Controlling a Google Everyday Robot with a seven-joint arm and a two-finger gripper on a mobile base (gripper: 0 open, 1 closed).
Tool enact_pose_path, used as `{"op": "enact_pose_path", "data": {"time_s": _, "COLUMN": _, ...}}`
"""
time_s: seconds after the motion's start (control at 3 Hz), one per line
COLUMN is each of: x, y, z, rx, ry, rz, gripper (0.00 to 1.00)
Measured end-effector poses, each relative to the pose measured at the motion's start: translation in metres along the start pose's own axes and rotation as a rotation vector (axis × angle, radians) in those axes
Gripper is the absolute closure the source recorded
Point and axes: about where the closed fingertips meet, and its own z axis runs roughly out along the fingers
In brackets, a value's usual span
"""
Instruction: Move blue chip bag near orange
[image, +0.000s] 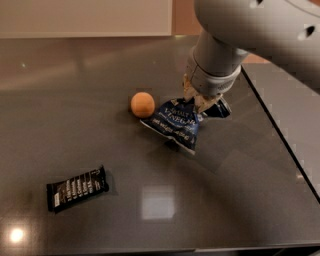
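The blue chip bag (176, 123) is a dark blue crinkly foil bag with white lettering. It hangs tilted just right of the orange (142, 104), its left corner close to the fruit. My gripper (200, 101) is opening at the bag's upper right end and releases it slightly above the dark table (75, 75). The orange is small and round and rests on the table. The grey arm covers the gripper's top.
A small black snack bar wrapper (77, 188) lies at the front left of the table. The table's right edge (280, 135) runs diagonally beside the arm. A pale wall stands behind the table.
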Motion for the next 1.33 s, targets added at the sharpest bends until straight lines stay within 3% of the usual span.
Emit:
{"op": "enact_pose_path", "data": {"time_s": 1.0, "x": 0.0085, "y": -0.0064, "z": 0.0206, "rx": -0.041, "ry": 0.007, "rz": -0.026, "gripper": 0.13}}
{"op": "enact_pose_path", "data": {"time_s": 1.33, "x": 0.0083, "y": -0.006, "z": 0.0201, "rx": -0.041, "ry": 0.008, "rz": -0.027, "gripper": 0.0}}
